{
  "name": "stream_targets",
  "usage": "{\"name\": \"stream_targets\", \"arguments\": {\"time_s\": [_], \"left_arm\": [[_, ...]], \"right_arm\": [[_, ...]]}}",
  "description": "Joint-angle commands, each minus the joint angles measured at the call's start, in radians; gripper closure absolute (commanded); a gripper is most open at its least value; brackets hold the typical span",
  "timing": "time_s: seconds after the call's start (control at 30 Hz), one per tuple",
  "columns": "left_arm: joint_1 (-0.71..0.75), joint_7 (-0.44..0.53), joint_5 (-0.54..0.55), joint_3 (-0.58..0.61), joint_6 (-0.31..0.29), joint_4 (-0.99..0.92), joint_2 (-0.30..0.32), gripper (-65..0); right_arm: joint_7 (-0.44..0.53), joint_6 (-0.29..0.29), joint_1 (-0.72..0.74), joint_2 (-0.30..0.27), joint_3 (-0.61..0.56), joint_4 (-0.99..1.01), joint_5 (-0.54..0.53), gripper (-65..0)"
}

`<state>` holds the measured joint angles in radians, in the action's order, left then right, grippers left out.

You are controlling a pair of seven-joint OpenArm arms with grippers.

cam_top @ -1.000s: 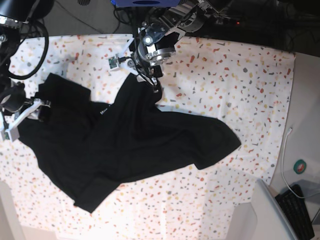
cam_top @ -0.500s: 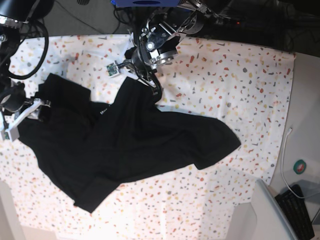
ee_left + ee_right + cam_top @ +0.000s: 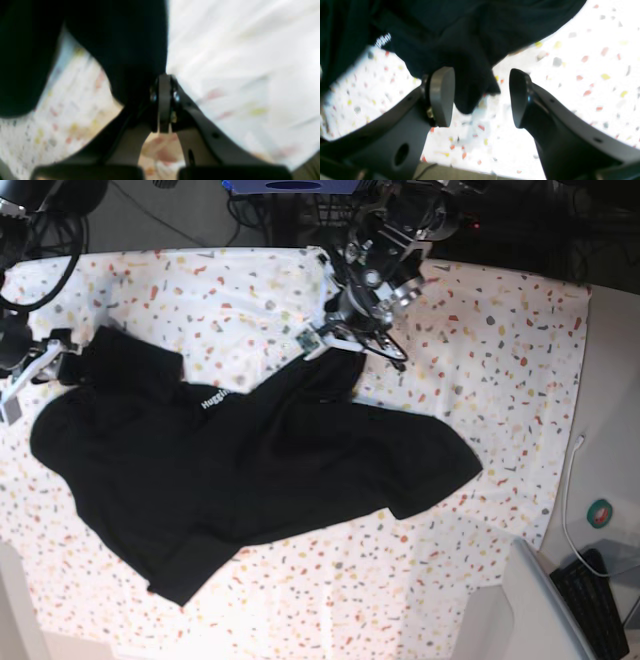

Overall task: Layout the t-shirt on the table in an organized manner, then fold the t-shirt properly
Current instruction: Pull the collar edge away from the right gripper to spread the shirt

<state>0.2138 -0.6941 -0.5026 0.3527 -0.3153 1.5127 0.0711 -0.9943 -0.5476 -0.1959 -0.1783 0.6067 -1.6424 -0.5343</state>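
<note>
Half the t-shirt is motion-blurred.

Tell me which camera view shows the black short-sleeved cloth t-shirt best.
The base view: the whole black short-sleeved cloth t-shirt lies crumpled across the speckled table. The left wrist view shows only a blurred dark fold; the right wrist view shows just part of the shirt.

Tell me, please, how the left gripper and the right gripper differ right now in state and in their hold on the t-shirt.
The left gripper is shut, pinching the t-shirt; the right gripper is open, cloth lying on the table below its empty fingers. The left is at the shirt's far edge, the right at its side edge. Both are at the shirt's border.
</note>
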Motion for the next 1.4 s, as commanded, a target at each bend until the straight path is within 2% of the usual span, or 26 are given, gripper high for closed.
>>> {"name": "stream_targets", "arguments": {"time_s": [0.0,0.17,0.37,0.43,0.53,0.67,0.77,0.8,1.03,1.1,1.23,1.3,1.37], "left_arm": [[-0.006,-0.028,-0.018,-0.027,0.005,0.001,-0.006,0.0],[0.040,-0.028,-0.018,-0.149,0.003,0.019,0.037,0.0],[0.169,-0.028,-0.017,-0.264,0.002,0.162,0.085,0.0],[0.190,-0.028,0.023,-0.314,0.002,0.185,0.088,0.0],[0.223,-0.028,0.193,-0.426,0.000,0.237,0.088,0.0],[0.278,-0.034,0.549,-0.591,0.000,0.314,0.088,0.0],[0.307,-0.029,0.767,-0.665,0.000,0.322,0.101,-11.4],[0.312,-0.028,0.823,-0.679,0.000,0.320,0.114,-12.2],[0.290,-0.028,1.013,-0.680,0.000,0.303,0.114,-14.2],[0.266,-0.031,1.056,-0.665,0.000,0.266,0.114,-22.4],[0.214,-0.029,1.143,-0.654,0.000,0.151,0.114,-50.5],[0.189,-0.029,1.182,-0.654,0.000,0.102,0.114,-60.2],[0.169,-0.029,1.203,-0.645,0.000,0.070,0.109,-63.0]], "right_arm": [[0.021,-0.010,0.003,-0.013,0.006,-0.015,-0.014,-32.7],[0.093,-0.010,-0.029,-0.013,-0.001,-0.012,-0.014,-32.7],[0.096,-0.010,-0.029,-0.017,-0.001,-0.012,-0.013,-32.7],[0.096,-0.010,-0.026,-0.017,-0.003,-0.014,-0.013,-32.7],[0.096,-0.010,-0.023,-0.017,-0.015,-0.012,-0.013,-32.7],[0.099,-0.010,-0.023,-0.031,-0.058,-0.011,-0.013,-32.7],[0.099,-0.010,-0.023,-0.033,-0.075,-0.011,-0.013,-32.7],[0.099,-0.010,-0.023,-0.033,-0.075,-0.011,-0.013,-32.7],[0.099,-0.010,-0.024,-0.033,-0.083,-0.009,-0.011,-32.7],[0.099,-0.010,-0.027,-0.033,-0.083,-0.009,-0.011,-32.7],[0.099,-0.010,-0.030,-0.033,-0.080,-0.008,-0.011,-32.7],[0.099,-0.010,-0.030,-0.033,-0.080,-0.008,-0.011,-32.7],[0.099,-0.010,-0.030,-0.033,-0.080,-0.002,-0.011,-32.7]]}}
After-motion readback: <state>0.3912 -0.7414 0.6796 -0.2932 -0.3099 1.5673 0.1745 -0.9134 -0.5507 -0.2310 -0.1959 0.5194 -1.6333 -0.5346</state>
